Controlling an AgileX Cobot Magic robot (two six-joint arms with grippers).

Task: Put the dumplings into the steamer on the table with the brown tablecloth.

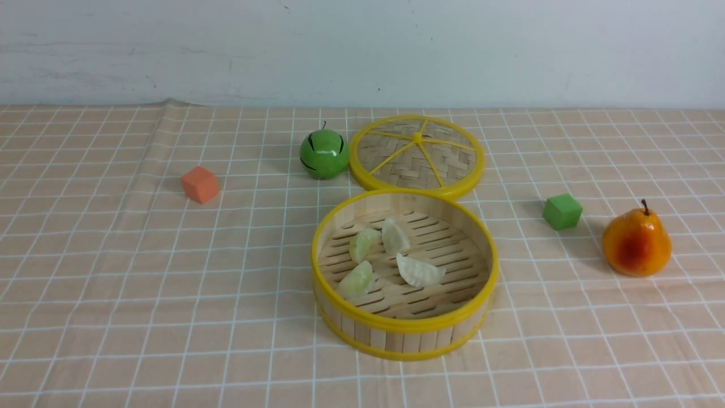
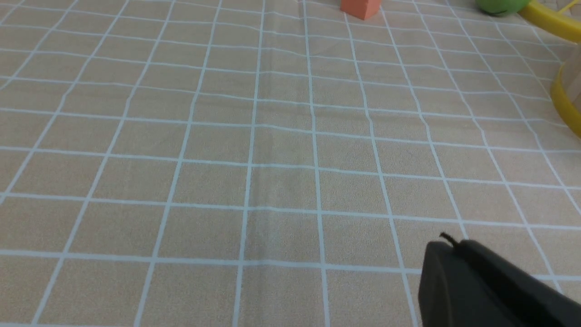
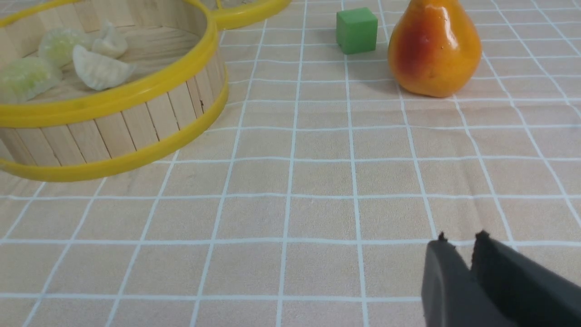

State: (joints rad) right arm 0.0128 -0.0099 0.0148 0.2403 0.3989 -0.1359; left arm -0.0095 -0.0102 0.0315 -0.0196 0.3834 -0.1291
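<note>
The steamer (image 1: pixel 405 331) stands mid-table on the brown tablecloth (image 1: pixel 113 283). Several dumplings lie on its slatted floor: two pale green ones (image 1: pixel 364 243) (image 1: pixel 355 280) and two creamy white ones (image 1: pixel 395 236) (image 1: pixel 419 271). Neither arm shows in the front view. In the left wrist view my left gripper (image 2: pixel 449 243) is shut and empty above bare cloth, far from the steamer's rim (image 2: pixel 565 100). In the right wrist view my right gripper (image 3: pixel 460 238) is open by a narrow gap with nothing in it. It hangs over bare cloth, apart from the steamer (image 3: pixel 136 113) and its dumplings (image 3: pixel 100 69).
The flat woven lid (image 1: pixel 417 153) lies just behind the steamer, with a green apple (image 1: pixel 324 154) to its left. An orange cube (image 1: pixel 200 184) sits at the left. A green cube (image 1: pixel 562 211) and an orange pear (image 1: pixel 636 243) are at the right.
</note>
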